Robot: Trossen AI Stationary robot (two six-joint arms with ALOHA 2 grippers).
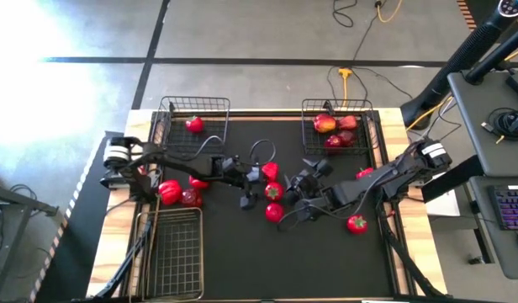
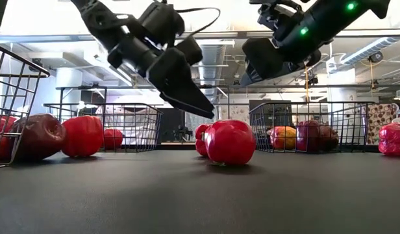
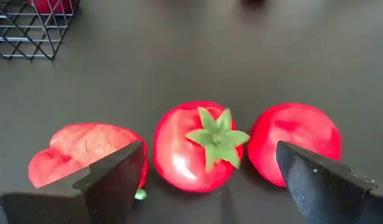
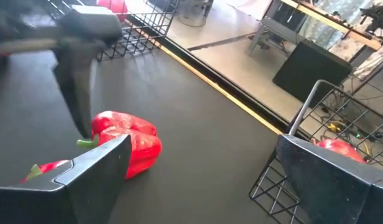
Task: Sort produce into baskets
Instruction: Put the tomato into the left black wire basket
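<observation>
Three red pieces of produce lie in a row at the table's middle: a lumpy pepper (image 3: 79, 152), a tomato (image 3: 201, 146) with a green top, and a round red one (image 3: 294, 146). My left gripper (image 1: 250, 189) hangs open just left of them, slanting down; its fingers stand either side of the tomato without touching. My right gripper (image 1: 295, 200) hovers open just right of the row, above the table, with nothing between its fingers. Black wire baskets stand at the far left (image 1: 210, 105), far right (image 1: 360, 104) and near left (image 1: 171, 252).
The far-left basket holds a tomato (image 1: 194, 124); the far-right one holds apples (image 1: 325, 124). A pepper (image 1: 169, 192) and a dark apple (image 1: 192, 198) lie by the left arm. A red piece (image 1: 364, 172) and a tomato (image 1: 356, 224) lie by the right arm.
</observation>
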